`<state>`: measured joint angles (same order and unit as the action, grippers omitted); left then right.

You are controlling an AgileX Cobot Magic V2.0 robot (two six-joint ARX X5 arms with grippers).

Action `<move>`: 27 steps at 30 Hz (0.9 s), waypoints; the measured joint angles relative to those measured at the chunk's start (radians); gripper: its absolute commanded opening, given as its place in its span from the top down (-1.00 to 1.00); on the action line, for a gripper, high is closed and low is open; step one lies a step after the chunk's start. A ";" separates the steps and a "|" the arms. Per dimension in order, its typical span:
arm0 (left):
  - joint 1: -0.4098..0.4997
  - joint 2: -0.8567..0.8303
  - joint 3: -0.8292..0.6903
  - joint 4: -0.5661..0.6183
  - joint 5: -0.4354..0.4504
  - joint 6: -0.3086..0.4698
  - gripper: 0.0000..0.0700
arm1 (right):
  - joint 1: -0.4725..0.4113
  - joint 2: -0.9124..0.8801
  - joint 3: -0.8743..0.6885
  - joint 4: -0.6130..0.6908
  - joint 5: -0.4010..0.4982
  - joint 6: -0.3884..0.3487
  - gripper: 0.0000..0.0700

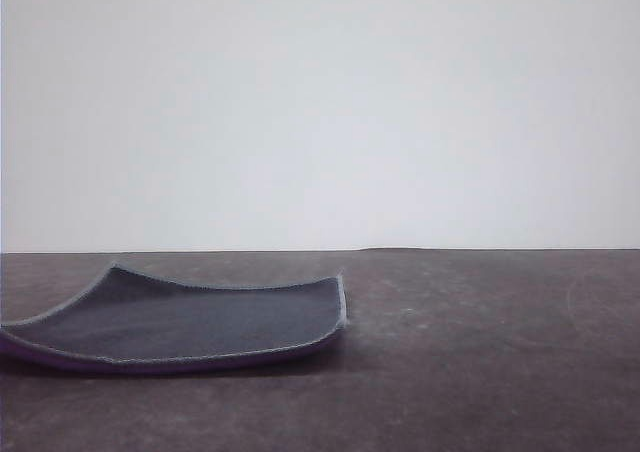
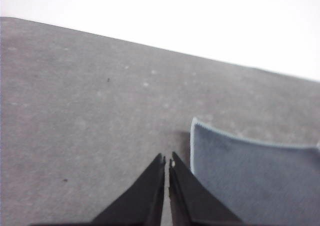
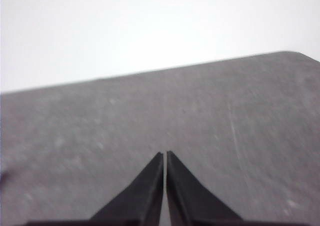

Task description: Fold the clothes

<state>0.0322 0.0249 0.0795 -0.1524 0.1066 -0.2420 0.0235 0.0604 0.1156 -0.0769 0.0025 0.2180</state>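
Both claws are sitting closed and gripping nothing: the left claw (image 2: 167, 162) is hovering just beside a corner of the cloth (image 1: 185, 317), the right claw (image 3: 165, 155) is hanging over bare worktop (image 1: 480, 362). Folding is not yet looking started; the cloth is lying open, dark face up, purple showing underneath, edges curling upward. Every fold is remaining to be done. Beyond the cloth, the grey, scuffed worktop is meeting a plain pale wall (image 1: 320, 102).
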 measured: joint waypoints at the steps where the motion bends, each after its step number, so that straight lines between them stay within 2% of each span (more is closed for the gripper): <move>1: 0.000 0.015 0.019 0.006 0.000 -0.015 0.99 | 0.000 0.024 0.035 0.000 -0.002 0.003 0.98; 7: 0.000 0.161 0.184 0.036 -0.005 -0.068 0.99 | 0.000 0.261 0.278 -0.036 -0.036 0.006 0.98; 12: 0.000 0.377 0.357 -0.027 -0.005 -0.070 0.99 | 0.000 0.521 0.467 -0.070 -0.114 -0.009 0.98; 20: 0.000 0.791 0.686 -0.181 -0.003 0.022 0.99 | 0.013 0.932 0.712 -0.185 -0.367 -0.034 0.98; 23: 0.000 0.925 0.776 -0.232 0.005 0.057 0.99 | 0.032 1.042 0.748 -0.188 -0.411 -0.047 0.98; 27: 0.000 1.063 0.847 -0.287 0.036 0.098 0.99 | 0.051 1.135 0.750 -0.204 -0.418 -0.074 0.98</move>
<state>0.0322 1.0876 0.9266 -0.4391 0.1423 -0.1438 0.0745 1.1950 0.8654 -0.2808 -0.4156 0.1438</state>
